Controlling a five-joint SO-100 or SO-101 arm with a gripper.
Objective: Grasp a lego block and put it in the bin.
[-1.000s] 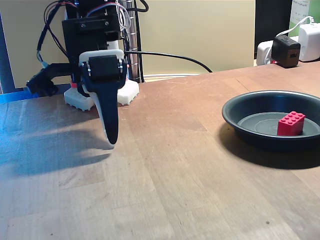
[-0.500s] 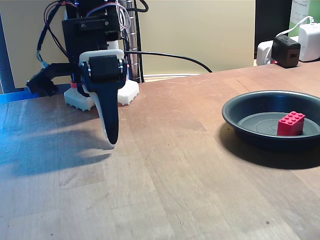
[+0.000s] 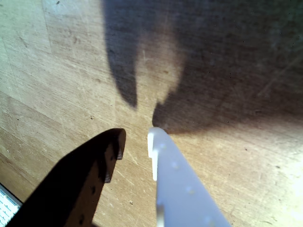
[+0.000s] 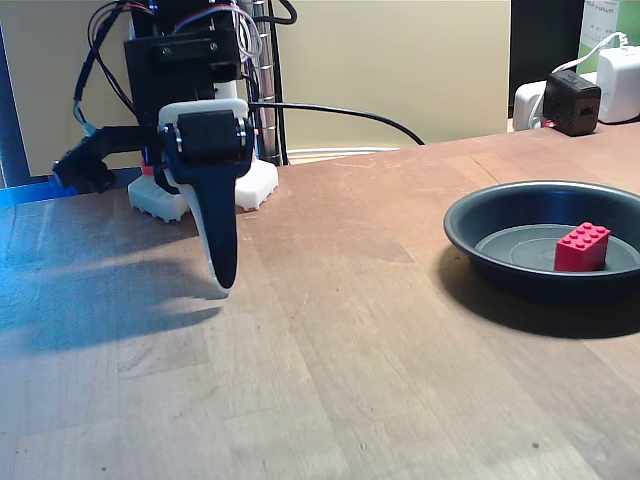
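One red lego block (image 4: 583, 246) lies on the flat bottom of the dark round bin (image 4: 470, 225), at the right of the fixed view. The gripper (image 4: 221, 288) hangs low over the bare wooden table (image 4: 350, 350) near the arm's white base (image 4: 160, 202), well apart from the bin. In the wrist view its black and white fingers stand slightly apart, gripper (image 3: 136, 140) holding nothing. Judged from this, the placing step is complete; the arm is already back at rest and no further move is needed.
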